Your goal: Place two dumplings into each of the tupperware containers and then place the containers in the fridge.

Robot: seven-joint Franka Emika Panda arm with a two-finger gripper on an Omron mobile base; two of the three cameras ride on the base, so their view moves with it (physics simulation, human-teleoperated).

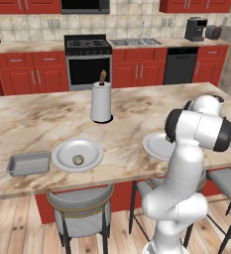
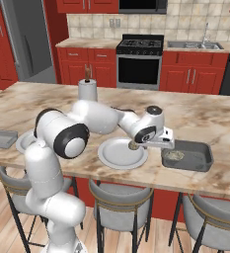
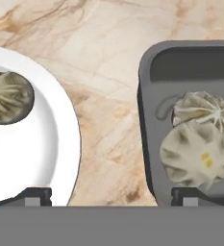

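Dumplings [image 3: 197,137], two pale, pleated and brown-flecked, are seen touching inside a grey tupperware container [image 3: 147,96] beneath the hand's [image 3: 112,196] right fingertip; the hand's fingers are spread apart, gripping nothing.

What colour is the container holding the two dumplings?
Dark grey container, clearest in the hand view.

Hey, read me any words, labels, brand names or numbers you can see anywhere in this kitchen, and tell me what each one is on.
None: no readable text in any view.
The stove, coffee machine and fridge show no legible brand or numbers.
The plate, tupperware container and dumplings carry no writing.
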